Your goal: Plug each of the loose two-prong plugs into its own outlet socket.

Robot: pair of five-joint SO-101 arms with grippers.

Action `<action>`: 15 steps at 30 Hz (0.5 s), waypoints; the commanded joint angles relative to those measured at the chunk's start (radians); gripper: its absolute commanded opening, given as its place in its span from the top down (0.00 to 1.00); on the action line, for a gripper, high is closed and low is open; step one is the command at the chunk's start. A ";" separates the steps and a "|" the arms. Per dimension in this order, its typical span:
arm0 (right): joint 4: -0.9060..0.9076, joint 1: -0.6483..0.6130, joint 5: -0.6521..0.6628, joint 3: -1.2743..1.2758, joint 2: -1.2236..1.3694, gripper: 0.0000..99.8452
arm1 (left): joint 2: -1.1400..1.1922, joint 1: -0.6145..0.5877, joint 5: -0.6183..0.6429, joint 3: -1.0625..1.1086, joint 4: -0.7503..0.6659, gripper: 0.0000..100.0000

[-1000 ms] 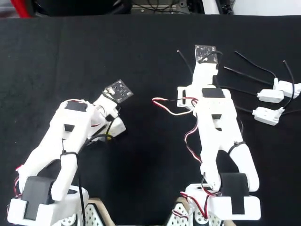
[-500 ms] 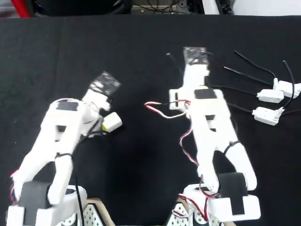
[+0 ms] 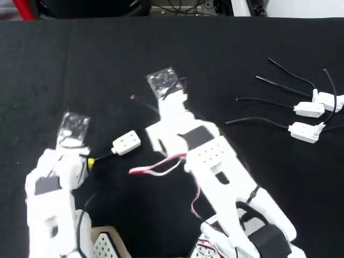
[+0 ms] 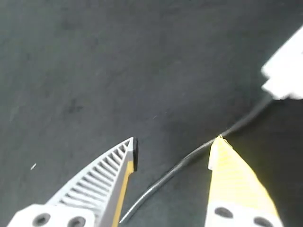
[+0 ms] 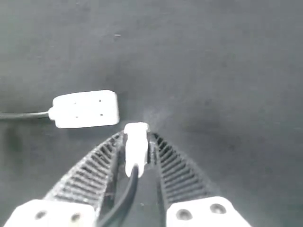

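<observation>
In the high view, the white outlet socket (image 3: pixel 127 142) lies flat on the black table (image 3: pixel 107 54) between the two arms. Three more white wired pieces (image 3: pixel 305 131) lie well apart from it, and I cannot tell if they are plugs or sockets. In the left wrist view, the left hand (image 4: pixel 176 140) is partly open and grips nothing. The socket's black cable (image 4: pixel 189 158) passes between its two fingers, very close to the yellow finger (image 4: pixel 227 170). In the right wrist view, the right hand (image 5: pixel 136 137) is closed on a white two-prong plug (image 5: pixel 136 146), pinching its body by the sides, and the plug's wire (image 5: pixel 125 189) trails back between the fingers. The socket is just beside the plug's front end, not touching and not lined up with it. The plug looks small, light and smooth, so I think it can twist in the grip; the body is the right place to hold it, not the soft wire. The socket also seems light and will probably slide when pushed, so it needs holding.
</observation>
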 commanded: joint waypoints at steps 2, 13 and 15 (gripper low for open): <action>-0.011 -0.074 -0.081 -0.019 0.005 0.99 | -0.308 -0.079 0.072 0.137 -0.008 0.75; -0.003 -0.135 -0.084 -0.208 0.286 0.99 | -0.574 -0.076 0.118 0.213 0.124 0.75; -0.003 -0.135 -0.084 -0.219 0.291 0.99 | -0.574 -0.076 0.118 0.213 0.124 0.75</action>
